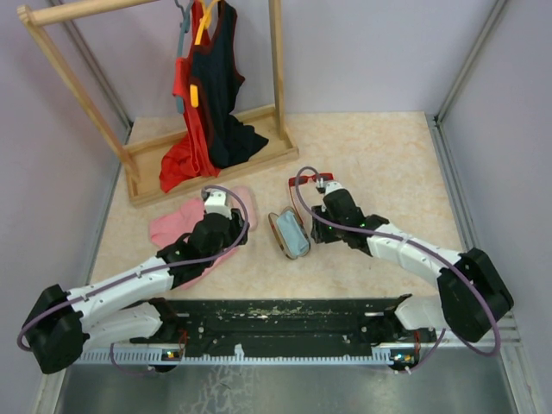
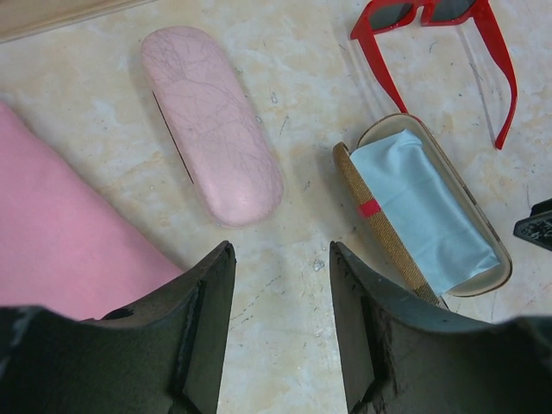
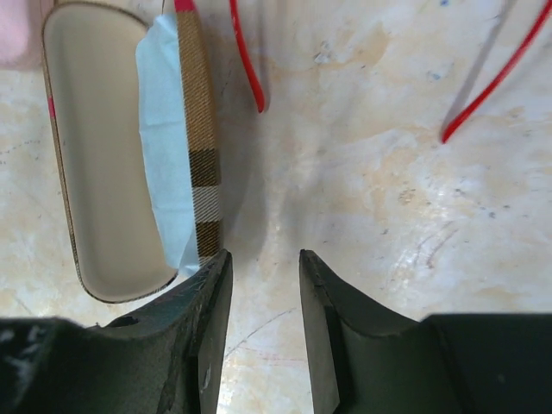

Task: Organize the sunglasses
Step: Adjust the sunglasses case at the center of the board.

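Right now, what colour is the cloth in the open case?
The cloth is light blue; the left wrist view shows it best.

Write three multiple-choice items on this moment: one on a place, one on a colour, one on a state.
1. Where is the light blue cloth?
A. Spread flat on the table
B. Inside the open brown striped case
C. Hanging on the rack

2. What colour is the frame of the sunglasses near that case?
A. Red
B. Green
C. White

3. What state is the pink case in?
A. Closed
B. Open and empty
C. Open with glasses inside

Answers:
1 B: the left wrist view shows the cloth lining the open case's tray.
2 A: the front and both temples are plainly red.
3 A: its two halves meet along a thin seam and no interior shows.
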Tool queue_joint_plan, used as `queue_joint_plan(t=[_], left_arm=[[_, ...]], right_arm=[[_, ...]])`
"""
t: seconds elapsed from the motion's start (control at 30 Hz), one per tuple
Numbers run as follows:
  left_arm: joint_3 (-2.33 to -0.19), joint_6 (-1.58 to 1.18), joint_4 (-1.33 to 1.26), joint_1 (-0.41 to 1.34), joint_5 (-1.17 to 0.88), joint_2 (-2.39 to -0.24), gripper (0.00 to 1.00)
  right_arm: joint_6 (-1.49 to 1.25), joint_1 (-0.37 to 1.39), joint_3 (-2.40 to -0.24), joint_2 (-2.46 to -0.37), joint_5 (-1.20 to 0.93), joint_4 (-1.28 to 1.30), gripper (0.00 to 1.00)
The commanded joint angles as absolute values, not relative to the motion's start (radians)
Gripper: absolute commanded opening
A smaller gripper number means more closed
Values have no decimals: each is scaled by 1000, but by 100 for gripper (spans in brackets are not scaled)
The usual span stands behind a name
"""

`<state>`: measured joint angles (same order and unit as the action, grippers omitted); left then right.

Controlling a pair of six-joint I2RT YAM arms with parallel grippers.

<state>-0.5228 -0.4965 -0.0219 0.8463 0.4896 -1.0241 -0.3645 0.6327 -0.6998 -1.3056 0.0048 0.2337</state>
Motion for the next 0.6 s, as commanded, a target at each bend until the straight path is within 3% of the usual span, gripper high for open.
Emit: queue_joint_plan(t=[0.0,0.17,0.57], left_arm=[[-514,-495,-22,842,499,-1002,54],[-524,-477,-23,842,469,-1006,56],[-542,-448,1,840,416,-988,59]], right_arm=[[-385,624,-739,-1222,179,238,39],[-399,536,-826,-1269,342,259,43],[-327,375,-1034,-1583,216,165,43]])
